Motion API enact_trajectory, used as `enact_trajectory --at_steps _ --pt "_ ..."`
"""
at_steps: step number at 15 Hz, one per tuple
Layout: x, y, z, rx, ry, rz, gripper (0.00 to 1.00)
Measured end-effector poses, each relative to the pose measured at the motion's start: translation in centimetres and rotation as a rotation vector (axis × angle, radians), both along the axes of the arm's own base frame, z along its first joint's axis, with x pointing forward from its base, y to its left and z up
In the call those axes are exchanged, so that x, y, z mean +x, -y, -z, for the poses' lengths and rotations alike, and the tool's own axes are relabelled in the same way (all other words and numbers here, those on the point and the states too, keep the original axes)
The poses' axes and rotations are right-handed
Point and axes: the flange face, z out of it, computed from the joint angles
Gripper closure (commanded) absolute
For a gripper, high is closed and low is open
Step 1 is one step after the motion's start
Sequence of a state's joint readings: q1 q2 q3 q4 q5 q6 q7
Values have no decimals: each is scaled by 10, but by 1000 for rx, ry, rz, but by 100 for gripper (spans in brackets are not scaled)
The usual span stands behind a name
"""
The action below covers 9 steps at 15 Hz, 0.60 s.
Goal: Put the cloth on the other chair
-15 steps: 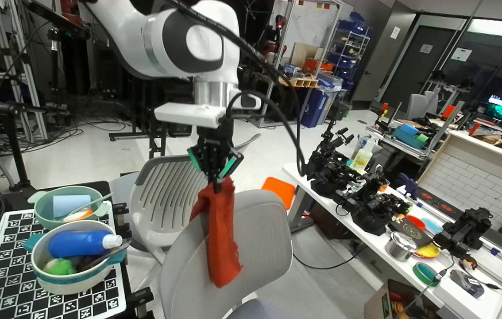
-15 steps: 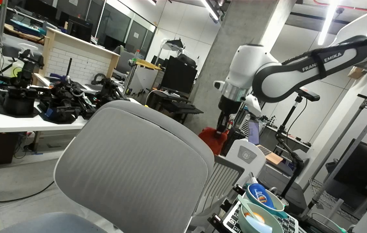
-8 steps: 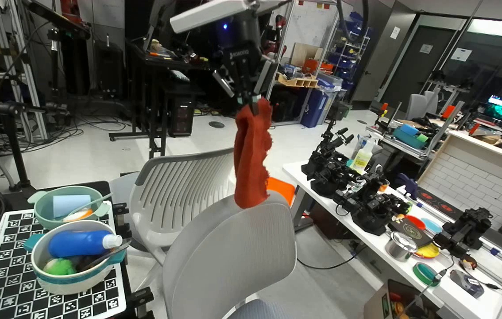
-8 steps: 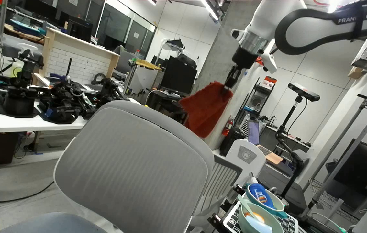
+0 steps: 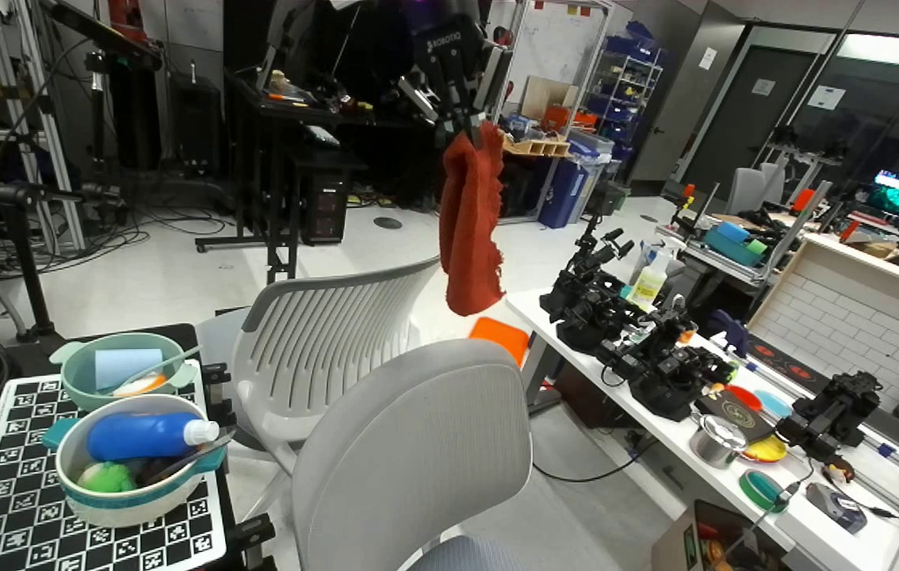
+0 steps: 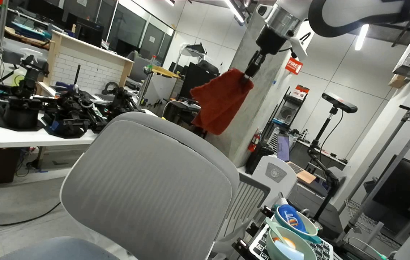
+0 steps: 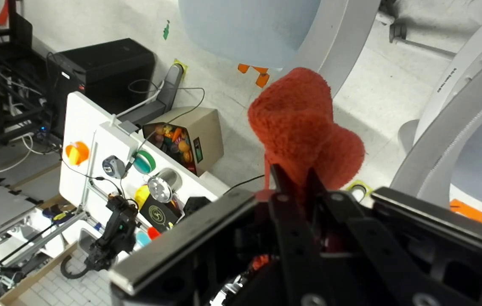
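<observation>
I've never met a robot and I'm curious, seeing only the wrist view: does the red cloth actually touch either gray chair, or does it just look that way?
Observer: Neither. In an exterior view the red cloth hangs in the air, clear of both the smooth-backed chair and the slatted chair.
Operator: Is anything close by that I'm missing?
Observer: Yes, a blue bottle lies in a white pot on a checkered board beside the chairs.
Operator: And what is the wrist attached to?
Observer: A white arm, at the upper right in an exterior view.
</observation>
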<state>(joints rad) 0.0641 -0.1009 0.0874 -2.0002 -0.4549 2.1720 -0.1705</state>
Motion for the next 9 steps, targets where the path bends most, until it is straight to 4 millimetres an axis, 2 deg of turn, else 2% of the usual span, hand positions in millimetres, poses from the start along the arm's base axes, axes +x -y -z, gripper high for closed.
enact_trajectory --at_steps 5,9 --pt "7 -55 -15 -1 -6 -46 97" --pt "-7 -104 -13 -2 -28 -61 97"
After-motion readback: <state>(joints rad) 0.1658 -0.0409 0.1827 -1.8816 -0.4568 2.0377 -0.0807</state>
